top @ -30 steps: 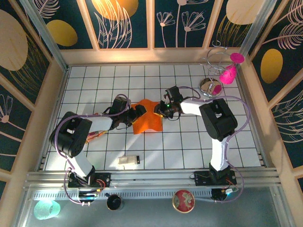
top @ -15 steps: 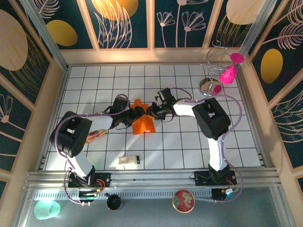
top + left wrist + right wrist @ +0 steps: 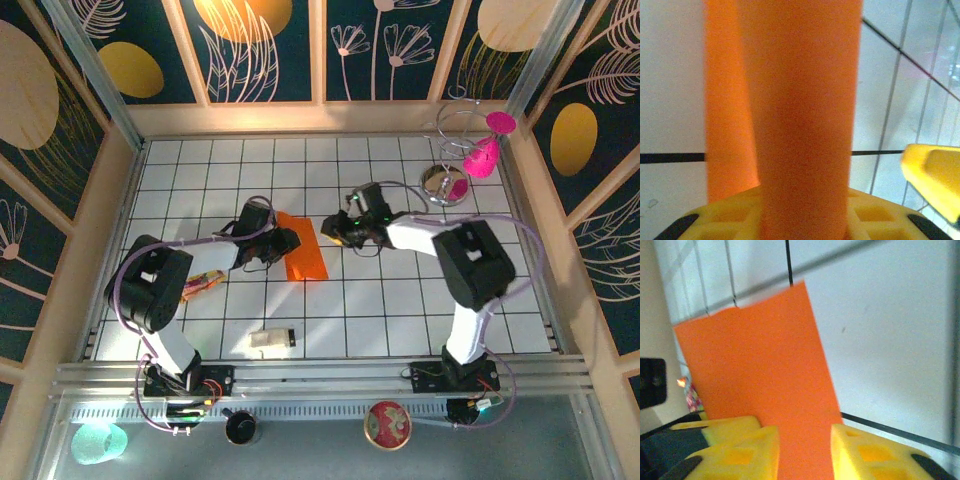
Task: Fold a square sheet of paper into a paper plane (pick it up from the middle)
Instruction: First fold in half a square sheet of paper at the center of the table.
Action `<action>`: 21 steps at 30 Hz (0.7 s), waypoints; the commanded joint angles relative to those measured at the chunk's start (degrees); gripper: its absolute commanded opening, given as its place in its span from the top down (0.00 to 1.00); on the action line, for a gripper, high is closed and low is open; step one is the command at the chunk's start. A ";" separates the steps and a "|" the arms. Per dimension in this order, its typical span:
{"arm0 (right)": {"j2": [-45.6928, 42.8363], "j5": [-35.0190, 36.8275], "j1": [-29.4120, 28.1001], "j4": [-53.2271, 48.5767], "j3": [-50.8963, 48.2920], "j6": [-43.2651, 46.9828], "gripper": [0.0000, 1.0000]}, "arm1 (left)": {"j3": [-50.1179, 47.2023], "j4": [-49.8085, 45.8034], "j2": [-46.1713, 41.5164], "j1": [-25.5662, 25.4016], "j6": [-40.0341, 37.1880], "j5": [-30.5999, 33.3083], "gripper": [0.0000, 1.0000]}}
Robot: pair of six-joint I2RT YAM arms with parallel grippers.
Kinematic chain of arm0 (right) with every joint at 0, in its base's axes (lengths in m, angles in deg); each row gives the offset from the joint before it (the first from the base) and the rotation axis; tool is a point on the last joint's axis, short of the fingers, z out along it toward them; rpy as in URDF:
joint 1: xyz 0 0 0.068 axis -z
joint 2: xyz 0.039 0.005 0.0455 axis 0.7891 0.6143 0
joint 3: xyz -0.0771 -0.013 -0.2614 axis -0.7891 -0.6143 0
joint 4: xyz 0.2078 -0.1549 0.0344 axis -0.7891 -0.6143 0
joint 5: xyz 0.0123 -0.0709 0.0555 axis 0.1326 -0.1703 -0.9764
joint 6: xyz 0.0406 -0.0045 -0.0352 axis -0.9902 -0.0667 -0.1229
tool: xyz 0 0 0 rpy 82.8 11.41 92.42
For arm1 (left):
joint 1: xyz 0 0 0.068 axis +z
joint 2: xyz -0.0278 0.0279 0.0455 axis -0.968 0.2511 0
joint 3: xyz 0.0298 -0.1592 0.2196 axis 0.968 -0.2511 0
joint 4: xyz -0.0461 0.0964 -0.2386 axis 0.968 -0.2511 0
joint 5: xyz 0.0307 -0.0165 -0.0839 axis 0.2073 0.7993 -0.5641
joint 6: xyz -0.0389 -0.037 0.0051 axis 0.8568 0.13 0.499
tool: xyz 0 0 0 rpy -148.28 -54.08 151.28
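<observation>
From above, the square sheet of paper (image 3: 304, 252) lies mid-table as a narrow folded strip, the left gripper (image 3: 289, 243) at its edge, probably steadying the crease; left wrist: paper crosses a yellow finger (image 3: 880, 216), grip impossible to tell; right wrist: right gripper (image 3: 805, 452) jaws apart, paper ahead.

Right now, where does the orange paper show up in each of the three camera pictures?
Top external: the square sheet of paper, folded to a narrow strip, lies mid-table between the left gripper and the right gripper.
Left wrist: a tall orange band down the middle, top to bottom.
Right wrist: centre-left, reaching down between the yellow fingers.
Shared landmark: the black grid lines of the white tiled table.
</observation>
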 commanded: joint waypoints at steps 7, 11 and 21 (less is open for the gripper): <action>-15.44 -7.77 10.46 14.17 -9.33 5.16 0.38 | 2.84 15.21 -6.39 -0.19 -0.63 -13.00 0.70; -15.95 -17.57 11.45 20.50 -11.11 4.56 0.28 | 4.34 21.67 -5.32 -0.20 3.36 -19.38 0.71; -10.89 -26.13 11.22 24.07 -10.49 2.17 0.30 | 6.39 25.44 -1.48 -0.20 6.45 -26.25 0.71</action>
